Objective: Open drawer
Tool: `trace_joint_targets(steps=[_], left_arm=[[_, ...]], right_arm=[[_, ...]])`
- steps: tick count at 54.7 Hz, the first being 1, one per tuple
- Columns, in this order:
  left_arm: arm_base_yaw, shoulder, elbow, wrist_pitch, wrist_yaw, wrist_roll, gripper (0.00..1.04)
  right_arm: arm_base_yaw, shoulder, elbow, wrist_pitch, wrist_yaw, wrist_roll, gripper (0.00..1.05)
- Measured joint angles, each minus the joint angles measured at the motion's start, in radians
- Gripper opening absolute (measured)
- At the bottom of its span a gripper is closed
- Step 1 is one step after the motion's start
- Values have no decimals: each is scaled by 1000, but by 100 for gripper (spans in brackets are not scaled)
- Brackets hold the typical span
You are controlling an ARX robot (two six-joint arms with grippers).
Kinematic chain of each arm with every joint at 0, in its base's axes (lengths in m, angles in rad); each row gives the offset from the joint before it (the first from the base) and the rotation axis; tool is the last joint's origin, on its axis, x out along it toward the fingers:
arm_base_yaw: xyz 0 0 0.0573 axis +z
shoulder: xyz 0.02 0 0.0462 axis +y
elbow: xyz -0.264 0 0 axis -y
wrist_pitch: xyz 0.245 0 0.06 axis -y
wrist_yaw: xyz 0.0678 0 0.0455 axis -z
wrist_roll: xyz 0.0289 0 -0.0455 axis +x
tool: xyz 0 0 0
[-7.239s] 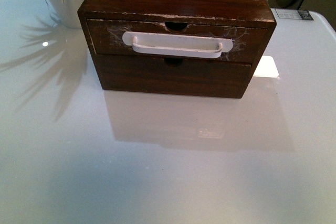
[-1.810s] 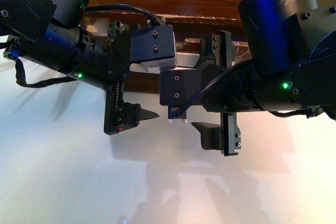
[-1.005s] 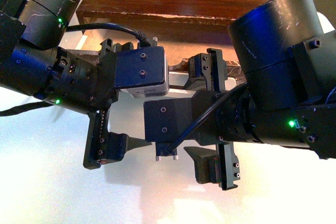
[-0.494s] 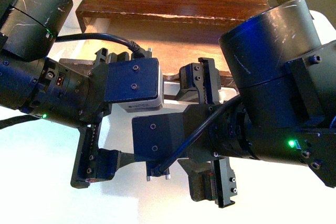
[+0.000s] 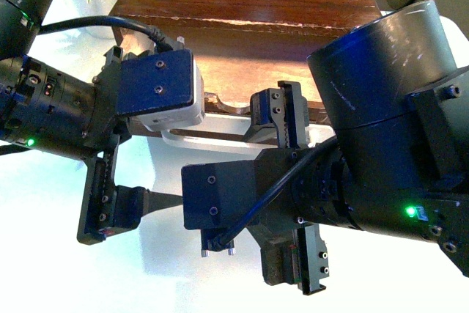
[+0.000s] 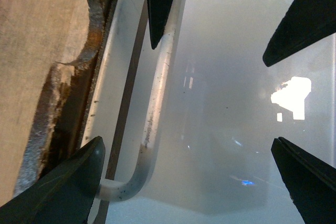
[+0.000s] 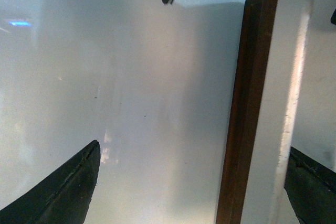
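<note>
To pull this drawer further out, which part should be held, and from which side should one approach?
Hold the white bar handle on the front of the drawer, near its middle, approaching from the robot's side. The bar stands off the wood with a gap behind it, so claw fingers can close above and below it. It spans the middle of the width, so a central hold would probably pull straight.

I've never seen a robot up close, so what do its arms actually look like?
The left arm and right arm are thick, scuffed black cylinders, each with a small green light. A black cable loops along the left one to a white-sided box. The gripper fingers are black pointed wedges.
</note>
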Motion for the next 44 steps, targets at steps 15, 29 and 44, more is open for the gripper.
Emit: trace_joint_targets(steps=[15,29,44], left_arm=[[20,-93,-26,-27,15,-19,96],[68,-187,-56,-23,59,-92,96],[202,-343,-112,116,150,-348,96]], right_arm=[[-9,-123,-26,-9,31,9,96],[-36,-270,-87,-21,50,35,96],[-130,-533,-220,-42,71,189,96]])
